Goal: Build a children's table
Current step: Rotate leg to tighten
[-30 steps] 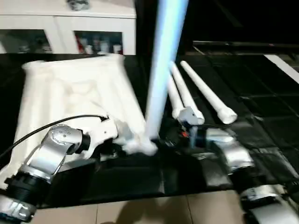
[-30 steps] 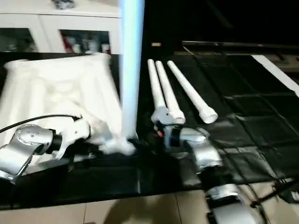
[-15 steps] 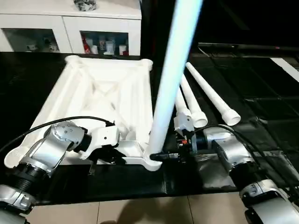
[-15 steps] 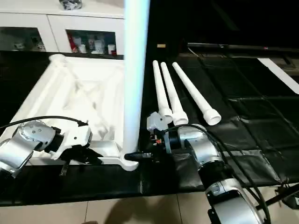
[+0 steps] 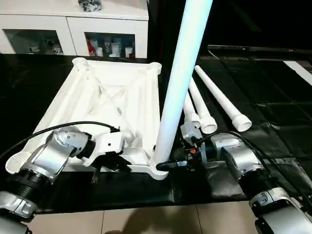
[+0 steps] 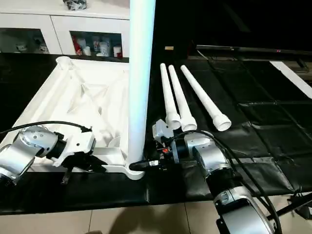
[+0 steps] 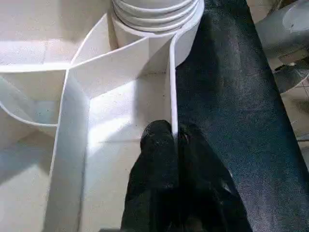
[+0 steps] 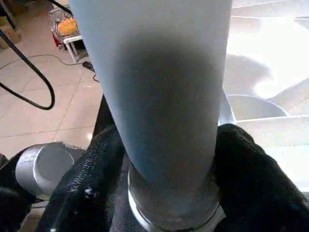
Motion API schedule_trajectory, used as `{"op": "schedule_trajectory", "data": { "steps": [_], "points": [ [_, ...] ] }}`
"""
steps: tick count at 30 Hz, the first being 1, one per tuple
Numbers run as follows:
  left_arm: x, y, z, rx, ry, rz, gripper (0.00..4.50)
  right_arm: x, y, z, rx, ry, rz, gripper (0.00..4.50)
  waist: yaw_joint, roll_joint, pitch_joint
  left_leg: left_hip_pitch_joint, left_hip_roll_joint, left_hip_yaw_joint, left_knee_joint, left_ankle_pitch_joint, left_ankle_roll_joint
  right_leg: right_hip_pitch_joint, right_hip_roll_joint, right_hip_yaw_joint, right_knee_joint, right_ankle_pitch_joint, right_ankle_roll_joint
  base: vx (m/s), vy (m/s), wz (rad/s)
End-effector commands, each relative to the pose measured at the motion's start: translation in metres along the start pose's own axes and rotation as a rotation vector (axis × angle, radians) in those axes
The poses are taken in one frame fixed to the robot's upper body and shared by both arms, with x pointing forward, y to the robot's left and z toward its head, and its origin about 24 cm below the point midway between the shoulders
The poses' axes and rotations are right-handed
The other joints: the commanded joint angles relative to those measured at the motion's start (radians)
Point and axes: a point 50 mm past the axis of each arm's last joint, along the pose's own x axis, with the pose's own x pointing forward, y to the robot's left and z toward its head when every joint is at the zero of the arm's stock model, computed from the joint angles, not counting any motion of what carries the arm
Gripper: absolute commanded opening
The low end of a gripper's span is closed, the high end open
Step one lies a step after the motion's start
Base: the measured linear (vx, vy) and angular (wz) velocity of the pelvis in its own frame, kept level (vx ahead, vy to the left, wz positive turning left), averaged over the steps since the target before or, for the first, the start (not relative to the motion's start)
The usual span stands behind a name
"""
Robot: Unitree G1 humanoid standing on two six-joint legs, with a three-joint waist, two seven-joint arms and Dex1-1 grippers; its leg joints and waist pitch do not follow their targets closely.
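upright leg [image 5: 178, 83] top cut off by frame edge; cabinet [image 5: 73, 29] contents too small to tell.

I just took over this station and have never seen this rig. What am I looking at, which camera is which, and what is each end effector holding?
A two-armed humanoid is assembling a white children's table. The two wide pictures come from its head camera, looking down. The close-ups come from wrist cameras.

On the black mat lies the table top, upside down, ribs showing. One leg stands upright in its near corner socket. Three spare legs lie beside it.

The left end effector is shut on a rib of the top's near edge. The right end effector has its fingers either side of the upright leg's base.
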Motion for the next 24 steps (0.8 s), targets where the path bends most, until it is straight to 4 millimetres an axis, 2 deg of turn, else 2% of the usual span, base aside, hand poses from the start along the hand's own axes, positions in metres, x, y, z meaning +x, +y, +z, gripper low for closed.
{"op": "schedule_trajectory", "data": {
  "steps": [1, 4, 11, 14, 16, 17, 19, 21, 22, 24],
  "points": [
    [0.009, -0.005, 0.000, 0.025, 0.028, -0.092, 0.00, -0.001, 0.001, 0.004, -0.014, 0.014, 0.033, 2.64, -0.004, 0.016, -0.062, 0.008, 0.026, 0.002, -0.060, -0.207, 0.012, 0.050, -0.072, 0.048, -0.065, -0.191, -0.203, 0.000, 0.000, 0.00],
    [0.010, -0.005, 0.000, 0.023, 0.029, -0.092, 0.00, -0.001, 0.001, 0.003, -0.007, 0.016, 0.042, 2.35, -0.002, 0.017, -0.062, 0.007, 0.027, 0.001, -0.060, -0.206, 0.011, 0.051, -0.072, 0.048, -0.064, -0.182, -0.206, 0.000, 0.000, 0.00],
    [0.013, -0.005, -0.001, -0.034, 0.010, -0.062, 0.00, 0.000, 0.006, -0.001, 0.009, 0.018, 0.063, 2.11, -0.003, 0.018, -0.062, 0.008, 0.026, 0.001, -0.060, -0.207, 0.008, 0.051, -0.071, 0.048, -0.063, -0.174, -0.207, 0.000, 0.000, 0.00],
    [0.016, -0.001, 0.002, -0.124, -0.076, 0.019, 0.00, 0.003, 0.008, -0.002, 0.032, -0.025, 0.027, 2.09, 0.000, 0.016, -0.061, 0.009, 0.026, 0.002, -0.060, -0.209, 0.008, 0.051, -0.071, 0.048, -0.063, -0.175, -0.211, 0.000, 0.000, 0.00],
    [0.017, 0.003, 0.006, -0.173, -0.123, 0.082, 0.00, 0.007, 0.006, -0.002, 0.046, -0.055, -0.030, 2.09, -0.003, 0.017, -0.059, 0.008, 0.026, 0.001, -0.062, -0.226, 0.003, 0.051, -0.073, 0.048, -0.068, -0.213, -0.203, 0.000, 0.000, 0.00],
    [0.017, 0.011, 0.014, -0.245, -0.195, 0.189, 0.00, 0.018, 0.002, -0.001, 0.072, -0.097, -0.130, 2.09, -0.004, 0.015, -0.058, 0.007, 0.024, 0.000, -0.062, -0.233, 0.002, 0.051, -0.072, 0.047, -0.071, -0.235, -0.198, 0.000, 0.000, 0.00],
    [0.016, 0.017, 0.021, -0.318, -0.255, 0.280, 0.00, 0.029, -0.005, -0.001, 0.106, -0.116, -0.250, 2.09, -0.013, 0.013, -0.054, 0.008, 0.022, -0.002, -0.064, -0.255, -0.017, 0.048, -0.075, 0.048, -0.076, -0.305, -0.181, 0.000, 0.000, 0.00],
    [0.016, 0.021, 0.025, -0.351, -0.276, 0.327, 0.00, 0.035, -0.009, -0.001, 0.118, -0.123, -0.306, 2.09, -0.032, 0.008, -0.051, -0.002, 0.014, -0.009, -0.066, -0.267, -0.031, 0.051, -0.075, 0.044, -0.084, -0.417, -0.137, 0.000, 0.000, 0.00],
    [0.015, 0.027, 0.032, -0.404, -0.315, 0.411, 0.00, 0.048, -0.016, 0.000, 0.155, -0.138, -0.406, 2.08, -0.042, 0.007, -0.054, -0.001, 0.015, -0.008, -0.064, -0.263, -0.031, 0.050, -0.077, 0.045, -0.085, -0.432, -0.126, 0.000, 0.000, 0.00],
    [0.015, 0.030, 0.038, -0.437, -0.328, 0.470, 0.00, 0.058, -0.022, 0.003, 0.181, -0.150, -0.493, 2.06, -0.059, 0.005, -0.053, -0.005, 0.011, -0.011, -0.062, -0.254, -0.029, 0.049, -0.076, 0.043, -0.087, -0.444, -0.126, 0.000, 0.000, 0.00]
  ]
}}
